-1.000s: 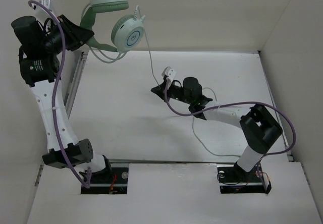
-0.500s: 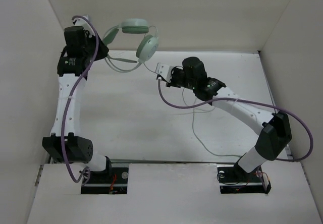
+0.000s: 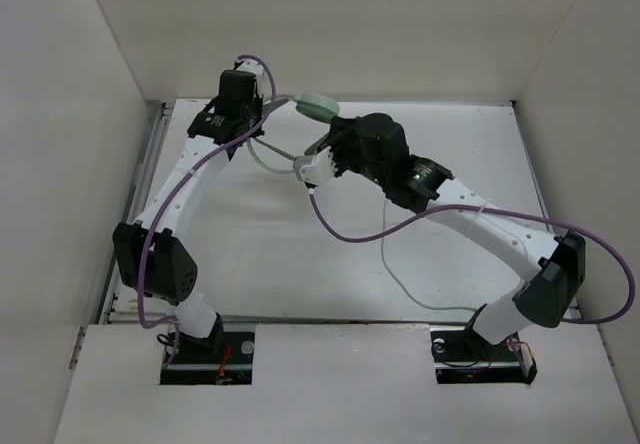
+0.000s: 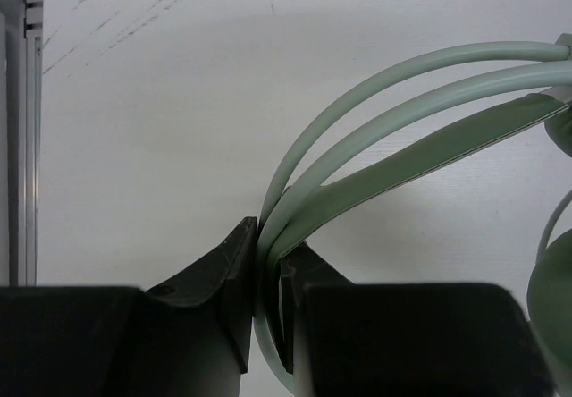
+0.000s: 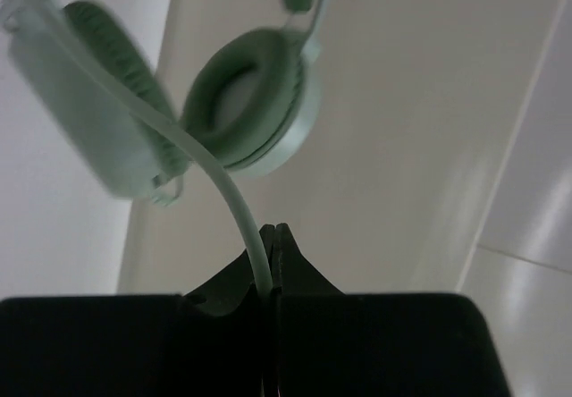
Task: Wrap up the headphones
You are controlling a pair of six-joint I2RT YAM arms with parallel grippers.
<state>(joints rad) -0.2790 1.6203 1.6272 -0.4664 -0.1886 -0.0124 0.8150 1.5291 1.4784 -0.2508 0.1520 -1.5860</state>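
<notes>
The pale mint-green headphones (image 3: 318, 104) hang above the back middle of the table; only one ear cup and a piece of headband show from above. My left gripper (image 3: 262, 109) is shut on the curved headband (image 4: 402, 102), which runs up and right out of the jaws. My right gripper (image 3: 332, 134) sits just below and right of the ear cup and is shut on the thin pale-green cable (image 5: 223, 182). Both ear cups (image 5: 250, 102) hang close in front of it. The loose cable (image 3: 395, 279) trails over the table to the near right.
White walls close in the table at the back, left and right. A metal rail (image 3: 150, 164) runs along the left edge. A thick purple robot cable (image 3: 380, 226) loops below my right arm, and another (image 3: 150, 264) runs along my left arm.
My left arm has swung right from the far left corner to the back middle, carrying the headphones. My right gripper has moved slightly right and back with the cable, ending close under the ear cup.
</notes>
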